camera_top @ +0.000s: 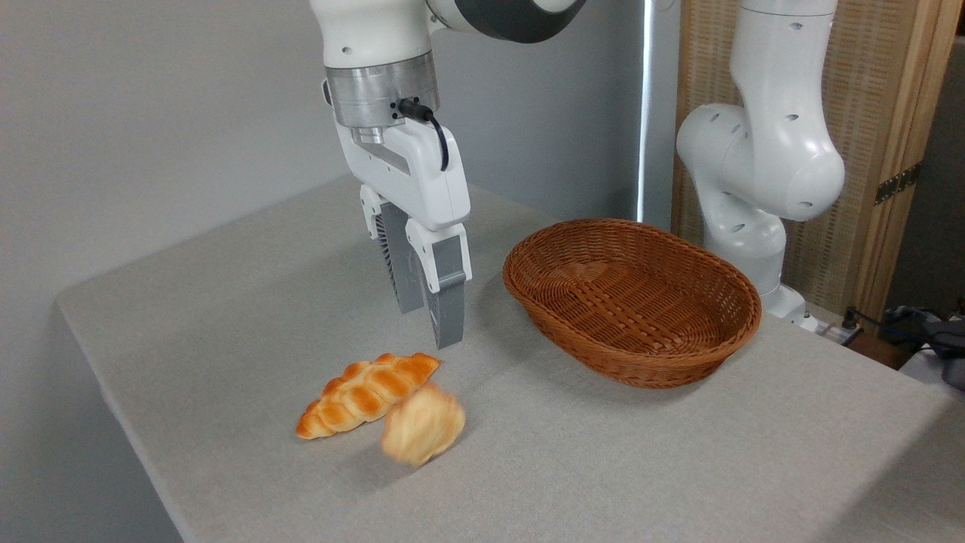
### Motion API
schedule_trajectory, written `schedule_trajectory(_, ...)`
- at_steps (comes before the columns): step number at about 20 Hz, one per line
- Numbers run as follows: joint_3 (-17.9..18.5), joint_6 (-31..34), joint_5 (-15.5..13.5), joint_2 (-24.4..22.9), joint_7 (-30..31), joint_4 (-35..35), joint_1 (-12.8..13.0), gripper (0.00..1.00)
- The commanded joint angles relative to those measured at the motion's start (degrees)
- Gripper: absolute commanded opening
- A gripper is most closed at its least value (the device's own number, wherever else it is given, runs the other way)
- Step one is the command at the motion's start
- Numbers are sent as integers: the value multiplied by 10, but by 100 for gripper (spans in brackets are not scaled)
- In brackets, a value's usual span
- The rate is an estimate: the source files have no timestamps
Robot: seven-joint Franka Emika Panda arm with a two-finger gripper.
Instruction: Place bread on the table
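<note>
The bread (422, 431), a small pale golden bun, is falling towards the grey cloth table (603, 467) and looks motion-blurred. It is in front of the right end of a long braided orange loaf (366, 392). My gripper (428, 323) hangs above and a little behind the bun, open, with nothing between its grey fingers (448, 298).
A brown oval wicker basket (632, 300) stands to the right of the gripper with nothing visible inside. The arm's white base (758, 166) rises behind the basket. The table's left edge runs close to the loaf.
</note>
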State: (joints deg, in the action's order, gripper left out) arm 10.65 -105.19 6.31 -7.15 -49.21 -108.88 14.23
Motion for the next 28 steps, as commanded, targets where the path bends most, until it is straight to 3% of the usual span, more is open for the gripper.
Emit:
schedule_trajectory(1,2,5,-9,2,6,7,2,100)
schedule_trajectory(7,3,5,-10,2,13,22,2,100)
schedule_trajectory(9,1,7,-15,2,54,32,2,100)
schedule_trajectory(12,-1,37,-62,7,127,69,1,100)
schedule_trajectory(15,-2,123,-97,38,133,139,0,100)
schedule_trajectory(18,-32,139,-122,57,161,175,-19,100)
schedule_trajectory(21,-69,140,-118,67,186,177,-33,100)
schedule_trajectory(28,-76,141,-118,68,179,177,-47,100)
